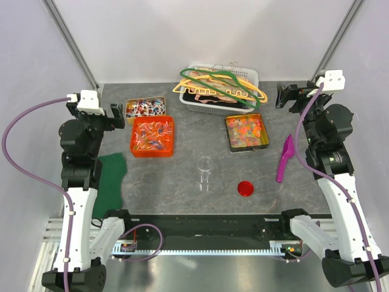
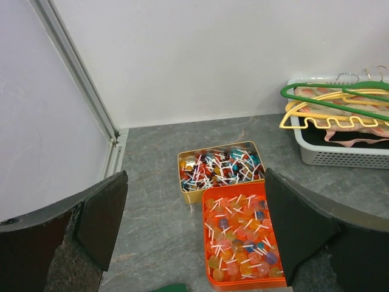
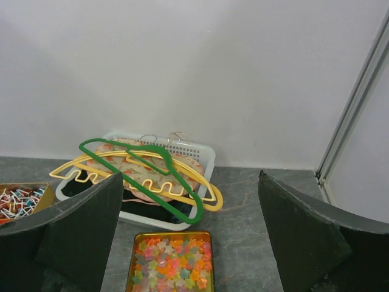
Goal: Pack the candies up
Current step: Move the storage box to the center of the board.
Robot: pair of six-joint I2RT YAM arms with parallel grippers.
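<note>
Where the candies [image 1: 146,107] are concerned, they are found heaped in a gold tin [image 1: 126,104] at the rear left of the surface [image 1: 182,182]. They are recorded as many tiny pieces in mixed red, blue and white, each with thin white ends. Directly in front of that tin an orange tray [image 1: 152,156] is noted, filled with round sweets [image 1: 153,135] in orange, pink and blue, likewise with white ends. Tin and tray touch. A second tin [image 1: 228,134], right of centre, is filled with star sweets [image 1: 247,131] in pastel orange, pink, yellow and green.

A clear jar [image 1: 205,170] is stood upright near the middle, with a red lid [image 1: 245,188] laid flat to its right, apart from it. A purple scoop [image 1: 285,158] is laid further right. A white basket [image 1: 250,75] of hangers [image 1: 240,91] is placed at the rear, and a green cloth [image 1: 112,179] at the left.

The left gripper [image 1: 118,115] is held just left of the gold tin, fingers wide apart, with nothing gripped. The right gripper [image 1: 281,96] is held just right of the basket, fingers likewise wide apart, with nothing gripped.
</note>
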